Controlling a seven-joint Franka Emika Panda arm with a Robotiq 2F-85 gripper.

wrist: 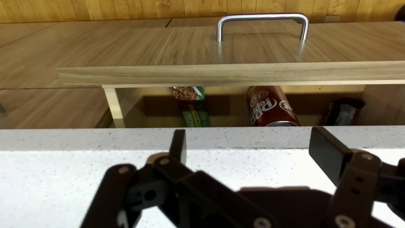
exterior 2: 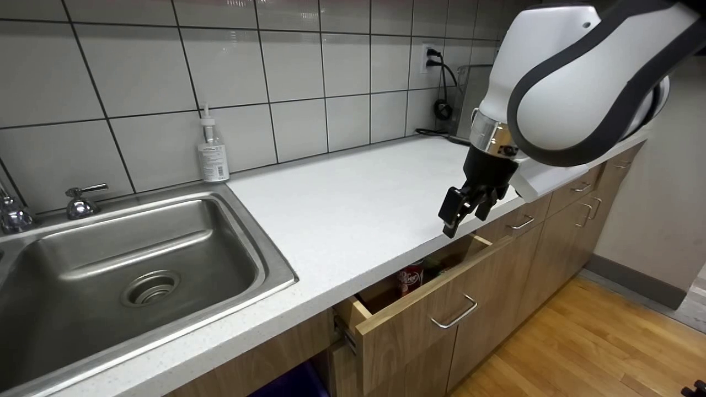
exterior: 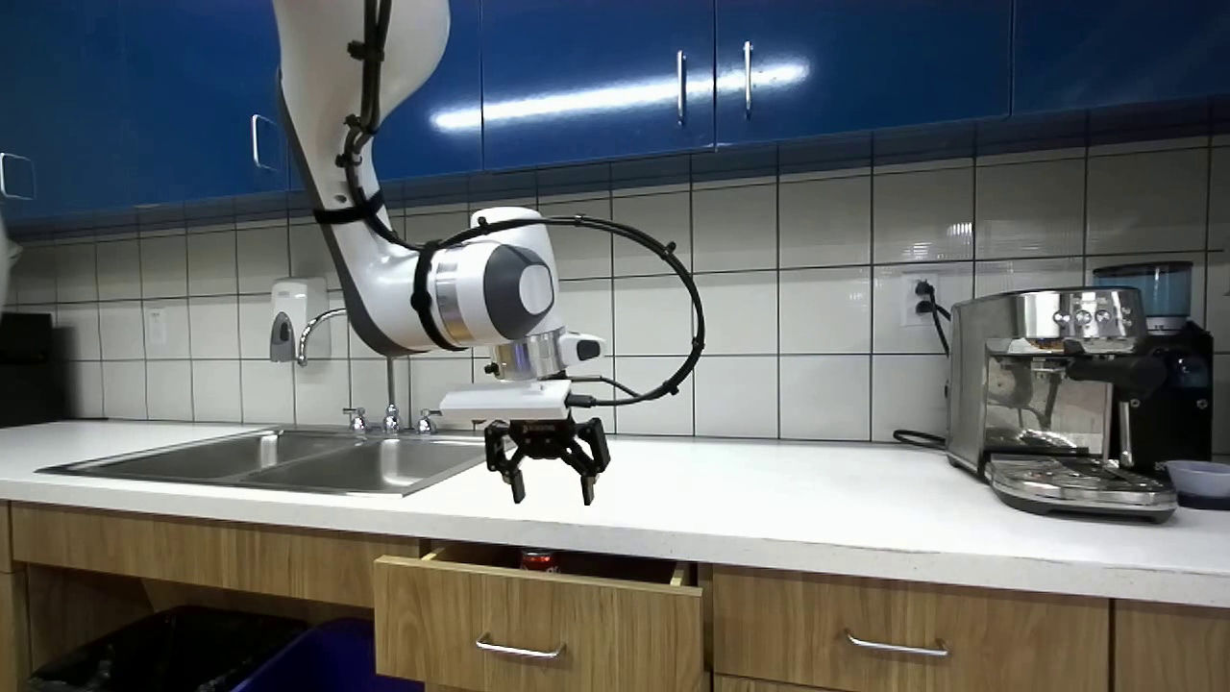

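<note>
In an exterior view: two black jointed fingers [exterior: 588, 488], spread wide, pointing down, nothing held and apparently nothing touched; position, over the front part of the white speckled surface [exterior: 769, 481]. Below them, one brown wood-grain drawer [exterior: 615, 630] with silver bar handle [exterior: 520, 651], partly open, which brings its contents out past the overhang. Inside, the upper part of one red cylindrical metal drinks can [exterior: 539, 559]. Further along, one silver metal espresso machine [exterior: 1038, 394], presumably sited to suit the white wall outlet [exterior: 911, 309].

In an exterior view: one clear plastic pump bottle [exterior 2: 213, 157], white label, at the rear corner of the stainless-steel sink [exterior 2: 276, 267], likely kept there for washing. The can appears to stand upright in the drawer, probably the steadiest way for such a shape.

Wrist view: the fingers, a broad gap between their facing pads, over the surface near its edge. Beyond that edge, in the drawer, the can: dark red-brown, glossy, white "Dr Pepper" script, round emblems, silver rim partly cut off by the edge. To either side, apart from it: one green snack packet [wrist: 193, 109] with brown print; one small dark packet [wrist: 345, 112], lettering unreadable.
</note>
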